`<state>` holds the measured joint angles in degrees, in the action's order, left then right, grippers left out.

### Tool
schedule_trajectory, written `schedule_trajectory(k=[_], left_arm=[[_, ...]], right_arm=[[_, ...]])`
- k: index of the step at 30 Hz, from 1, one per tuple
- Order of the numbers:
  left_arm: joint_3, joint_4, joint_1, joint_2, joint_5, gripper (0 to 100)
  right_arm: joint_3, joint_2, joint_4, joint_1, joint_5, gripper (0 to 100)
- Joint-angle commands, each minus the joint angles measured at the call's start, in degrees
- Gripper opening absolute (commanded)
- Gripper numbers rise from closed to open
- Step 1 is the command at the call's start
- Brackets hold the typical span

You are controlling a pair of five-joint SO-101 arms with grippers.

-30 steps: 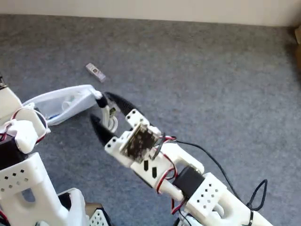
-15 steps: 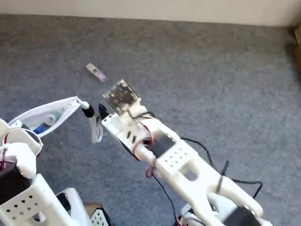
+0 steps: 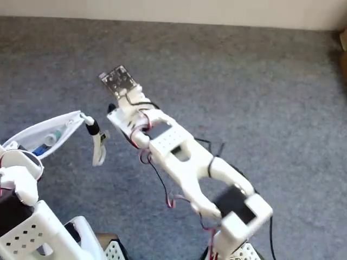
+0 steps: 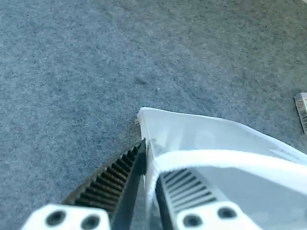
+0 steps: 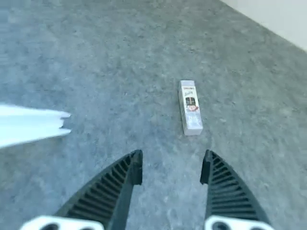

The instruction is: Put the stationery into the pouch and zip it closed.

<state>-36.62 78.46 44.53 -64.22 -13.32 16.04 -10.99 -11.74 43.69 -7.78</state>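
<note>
A white translucent pouch (image 3: 46, 132) hangs open at the near left, with a blue item (image 3: 43, 147) showing inside it. My left gripper (image 4: 144, 151) is shut on the rim of the pouch (image 4: 216, 139). Its zip pull and strap (image 3: 97, 142) dangle from the free end. A small white eraser-like bar (image 5: 190, 114) lies flat on the carpet, just ahead of my open right gripper (image 5: 171, 165) and centred between its fingers. The right arm (image 3: 168, 146) stretches diagonally toward the far left. The bar's end (image 4: 301, 110) also peeks in at the edge of the left wrist view.
Grey carpet (image 3: 244, 81) covers the whole work area. A pale wall (image 3: 190, 11) runs along the far edge. The left arm's white base (image 3: 32, 222) fills the near left corner. The pouch's tip (image 5: 33, 124) juts in beside the right gripper.
The right arm has swung away from the pouch mouth toward the far left, its gripper now over the small white bar. The pouch has shifted slightly left.
</note>
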Motion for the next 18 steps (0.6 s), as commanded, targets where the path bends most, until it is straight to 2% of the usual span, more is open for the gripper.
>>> schedule_trajectory(k=[1,18], left_arm=[[0.5,-2.1,0.6,-1.7,-0.5,1],[0.5,-2.1,0.5,-1.7,-0.5,1]], right_arm=[[-10.8,-5.0,0.0,-0.8,0.4,18.8],[-40.0,-32.7,-0.2,-4.4,0.2,18.8]])
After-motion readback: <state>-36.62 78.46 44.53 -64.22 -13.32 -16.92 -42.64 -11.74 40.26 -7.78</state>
